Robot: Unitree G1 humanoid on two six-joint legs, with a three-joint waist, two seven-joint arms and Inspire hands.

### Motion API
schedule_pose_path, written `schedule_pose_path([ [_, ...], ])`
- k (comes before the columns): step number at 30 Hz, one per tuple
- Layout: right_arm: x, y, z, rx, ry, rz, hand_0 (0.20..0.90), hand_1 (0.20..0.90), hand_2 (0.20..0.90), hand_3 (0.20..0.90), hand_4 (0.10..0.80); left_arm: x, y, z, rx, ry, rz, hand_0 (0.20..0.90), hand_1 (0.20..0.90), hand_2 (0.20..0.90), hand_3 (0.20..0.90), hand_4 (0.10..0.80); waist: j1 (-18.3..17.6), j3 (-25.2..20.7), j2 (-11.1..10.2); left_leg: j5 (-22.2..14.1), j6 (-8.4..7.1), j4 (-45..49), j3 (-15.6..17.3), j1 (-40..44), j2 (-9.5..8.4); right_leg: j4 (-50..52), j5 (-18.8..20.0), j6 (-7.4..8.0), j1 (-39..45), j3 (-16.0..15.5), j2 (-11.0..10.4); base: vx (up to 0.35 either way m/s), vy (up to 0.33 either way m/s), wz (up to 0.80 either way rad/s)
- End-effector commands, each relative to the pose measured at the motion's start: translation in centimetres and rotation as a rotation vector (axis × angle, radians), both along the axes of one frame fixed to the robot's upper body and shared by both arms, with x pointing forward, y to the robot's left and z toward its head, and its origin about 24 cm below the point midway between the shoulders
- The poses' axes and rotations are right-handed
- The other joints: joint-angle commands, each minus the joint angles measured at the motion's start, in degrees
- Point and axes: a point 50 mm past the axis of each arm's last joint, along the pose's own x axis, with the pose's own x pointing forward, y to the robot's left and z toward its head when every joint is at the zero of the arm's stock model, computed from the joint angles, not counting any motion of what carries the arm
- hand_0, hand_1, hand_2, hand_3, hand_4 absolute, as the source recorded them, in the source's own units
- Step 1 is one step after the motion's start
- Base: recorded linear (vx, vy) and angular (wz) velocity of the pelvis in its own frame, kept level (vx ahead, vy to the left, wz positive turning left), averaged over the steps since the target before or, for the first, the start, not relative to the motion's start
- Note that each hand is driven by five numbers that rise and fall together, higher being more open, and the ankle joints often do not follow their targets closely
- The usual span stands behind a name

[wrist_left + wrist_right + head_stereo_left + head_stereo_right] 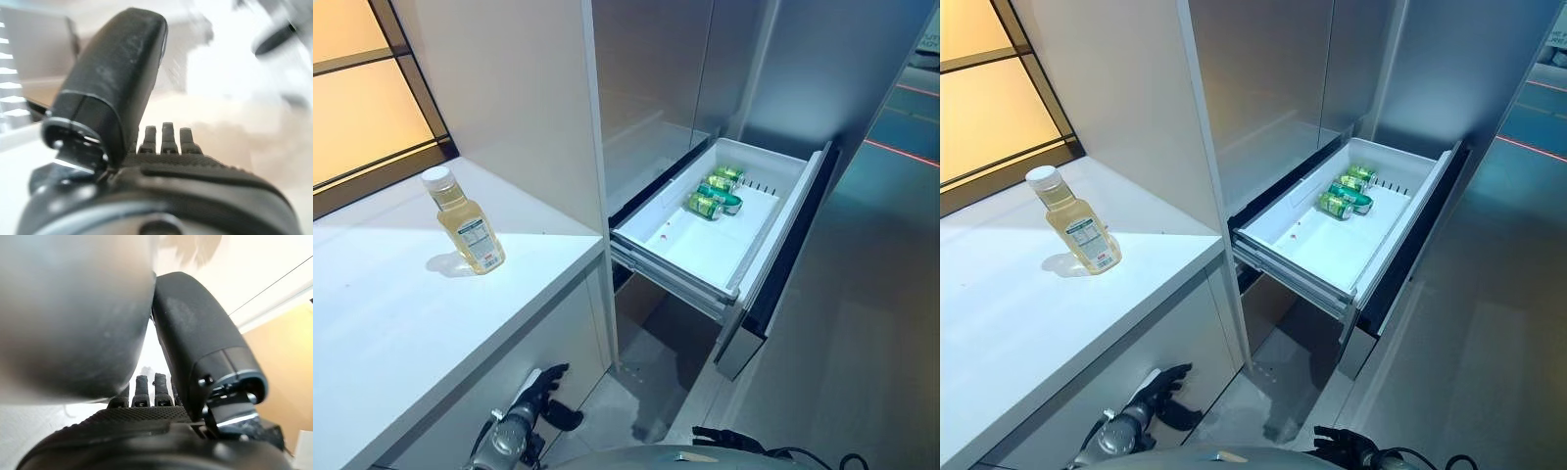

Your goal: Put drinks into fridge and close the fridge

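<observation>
A bottle of yellow drink [465, 220] with a white cap stands upright on the white counter [401, 333] at the left. The fridge's white drawer [680, 259] is pulled out to the right of the counter, with green cans [715, 193] lying at its far end. My left hand [543, 387] hangs low in front of the counter's face, below the bottle, open and empty; its wrist view shows the thumb and straight fingers [166, 139]. My right hand [724, 439] is low at the bottom edge, below the drawer, open and empty in its wrist view [146, 416].
The drawer's dark front panel [783, 264] juts out over the grey floor [862, 372]. Closed grey fridge doors [656, 78] rise above the drawer. A white side panel [519, 98] stands between counter and fridge. A window [362, 88] is at the far left.
</observation>
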Motion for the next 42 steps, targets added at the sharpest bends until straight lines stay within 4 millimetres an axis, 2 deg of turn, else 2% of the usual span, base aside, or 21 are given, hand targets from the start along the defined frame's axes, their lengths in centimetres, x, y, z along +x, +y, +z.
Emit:
schedule_pose_path([
  [1,2.0,-1.2,0.7,-0.014,-0.013,0.049,0.9,0.9,0.9,0.9,0.8,6.5,-4.6,6.9,-0.554,-0.101,-0.225,0.9,0.9,0.9,0.9,0.8,0.76,1.47,1.05,-4.51,1.43,0.39,4.24,1.28,-1.48,2.8,0.05,4.36,-0.81,-2.14,-2.64,-0.005,0.034,0.02],
  [3,1.6,-1.4,0.7,-0.025,-0.016,0.053,0.9,0.9,0.9,0.9,0.8,7.9,-5.2,10.7,-0.77,-0.148,-0.272,0.9,0.9,0.9,0.9,0.8,0.86,1.46,1.18,-4.62,1.53,0.39,4.16,1.3,-1.49,2.73,0.16,4.5,-0.73,-2.21,-2.82,0.0,0.0,0.0],
  [5,0.9,-1.4,0.5,-0.03,-0.02,0.048,0.9,0.9,0.9,0.9,0.8,9.1,-6.4,16.8,-1.129,-0.278,-0.315,0.9,0.9,0.9,0.9,0.8,1.28,1.3,1.07,-5.04,1.65,0.39,3.86,1.43,-1.55,2.51,0.16,4.49,-0.43,-2.39,-3.08,0.013,0.0,0.06],
  [6,0.8,-1.3,0.4,-0.031,-0.022,0.048,0.9,0.9,0.9,0.9,0.8,9.2,-6.6,17.9,-1.187,-0.302,-0.315,0.9,0.9,0.9,0.9,0.8,1.31,1.3,1.0,-5.15,1.69,0.39,3.77,1.54,-1.57,2.49,0.1,4.48,-0.27,-2.42,-3.12,0.029,-0.012,0.07],
  [7,0.5,-1.0,0.3,-0.042,-0.035,0.056,0.9,0.9,0.9,0.9,0.8,9.5,-6.8,20.5,-1.332,-0.4,-0.312,0.9,0.9,0.9,0.9,0.8,1.51,1.13,0.75,-5.38,1.76,0.39,3.52,1.63,-1.65,2.39,0.02,4.42,-0.06,-2.43,-3.2,0.036,-0.018,0.07],
  [9,-0.1,-0.3,0.0,-0.049,-0.041,0.069,0.9,0.9,0.9,0.9,0.8,9.6,-6.3,24.2,-1.542,-0.574,-0.291,0.9,0.9,0.9,0.9,0.8,1.86,0.82,0.04,-5.67,1.8,0.39,2.92,1.8,-1.73,2.23,-0.09,4.22,0.36,-2.38,-3.24,0.056,-0.037,0.09],
  [12,-0.7,1.0,-0.4,-0.051,-0.042,0.069,0.9,0.9,0.9,0.9,0.8,9.2,-5.3,28.2,-1.667,-0.838,-0.297,0.9,0.9,0.9,0.9,0.8,2.53,0.62,-0.84,-5.81,1.72,0.39,1.84,1.84,-1.74,2.14,-0.35,3.9,0.92,-2.74,-3.27,0.043,-0.059,0.07],
  [14,-0.8,1.7,-0.5,-0.045,-0.041,0.065,0.9,0.9,0.9,0.9,0.8,8.7,-4.5,30.2,-1.626,-1.015,-0.257,0.9,0.9,0.9,0.9,0.8,2.86,0.59,-1.17,-5.81,1.64,0.39,1.21,1.81,-1.73,2.17,-0.61,3.72,1.17,-3.08,-3.25,0.02,-0.038,0.11],
  [15,-0.9,2.2,-0.6,-0.039,-0.038,0.065,0.9,0.9,0.9,0.9,0.8,8.4,-3.3,31.5,-1.497,-1.23,-0.176,0.9,0.9,0.9,0.9,0.8,3.23,0.63,-1.32,-5.73,1.6,0.39,0.67,1.7,-1.75,2.29,-0.81,3.57,1.23,-3.38,-3.24,0.007,-0.023,0.15],
  [16,-0.9,2.3,-0.6,-0.037,-0.037,0.064,0.9,0.9,0.9,0.9,0.8,8.2,-2.8,32.1,-1.442,-1.299,-0.159,0.9,0.9,0.9,0.9,0.8,3.4,0.61,-1.37,-5.73,1.59,0.39,0.44,1.67,-1.77,2.31,-0.91,3.53,1.28,-3.52,-3.22,0.008,-0.027,0.14],
  [17,-1.1,2.5,-0.6,-0.034,-0.037,0.065,0.9,0.9,0.9,0.9,0.8,7.3,-1.4,33.7,-1.19,-1.557,-0.058,0.9,0.9,0.9,0.9,0.8,3.97,0.6,-1.53,-5.64,1.55,0.39,-0.28,1.52,-1.86,2.33,-1.16,3.42,1.42,-4.05,-3.2,0.009,-0.02,0.15],
  [18,-1.2,2.6,-0.7,-0.031,-0.036,0.062,0.9,0.9,0.9,0.9,0.8,7.0,-1.0,34.3,-1.113,-1.62,-0.027,0.9,0.9,0.9,0.9,0.8,4.23,0.61,-1.61,-5.61,1.51,0.39,-0.66,1.5,-1.9,2.32,-1.3,3.41,1.56,-4.38,-3.22,0.013,-0.028,0.2],
  [20,-1.6,2.8,-0.8,-0.023,-0.034,0.061,0.9,0.9,0.9,0.9,0.8,5.8,-0.1,36.1,-0.779,-1.848,0.046,0.9,0.9,0.9,0.9,0.8,5.3,0.16,-1.9,-5.52,1.29,0.39,-1.78,1.22,-2.06,2.2,-1.76,3.29,1.87,-5.45,-3.2,0.014,-0.024,0.29],
  [21,-1.6,2.9,-0.8,-0.022,-0.033,0.06,0.9,0.9,0.9,0.9,0.8,5.7,-0.1,36.2,-0.762,-1.856,0.051,0.9,0.9,0.9,0.9,0.8,5.32,0.11,-1.92,-5.51,1.27,0.39,-1.9,1.18,-2.07,2.22,-1.82,3.27,1.89,-5.57,-3.2,0.02,-0.016,0.34],
  [24,-1.6,3.2,-0.8,-0.02,-0.032,0.075,0.9,0.9,0.9,0.9,0.8,5.6,0.1,37.1,-0.464,-1.931,0.087,0.9,0.9,0.9,0.9,0.8,6.66,-0.55,-1.96,-5.24,0.95,0.39,-3.28,0.75,-2.14,2.55,-2.45,3.09,2.02,-6.74,-3.14,0.021,-0.01,0.24],
  [29,-0.9,3.2,-0.7,-0.021,-0.043,0.099,0.9,0.9,0.9,0.9,0.8,6.8,0.6,36.9,-0.256,-1.876,0.173,0.9,0.9,0.9,0.9,0.8,8.05,-0.84,-1.66,-4.67,0.7,0.39,-4.59,0.16,-2.13,3.1,-2.9,2.99,2.0,-8.47,-3.31,0.007,-0.001,0.3],
  [37,0.1,2.8,-0.4,-0.027,-0.051,0.126,0.9,0.9,0.9,0.9,0.8,8.5,2.0,35.0,-0.132,-1.731,0.268,0.9,0.9,0.9,0.9,0.8,9.29,-0.67,-1.25,-3.89,0.5,0.39,-5.58,-0.24,-2.07,4.13,-3.51,2.75,1.98,-9.99,-3.56,0.013,0.019,0.12],
  [42,0.2,2.4,-0.4,-0.036,-0.042,0.154,0.9,0.9,0.9,0.9,0.8,9.7,2.9,33.6,-0.168,-1.614,0.337,0.9,0.9,0.9,0.9,0.8,8.76,-0.7,-1.18,-3.85,0.53,0.39,-5.24,0.0,-2.05,4.54,-3.67,2.91,1.98,-9.78,-3.71,0.023,0.034,0.04],
])
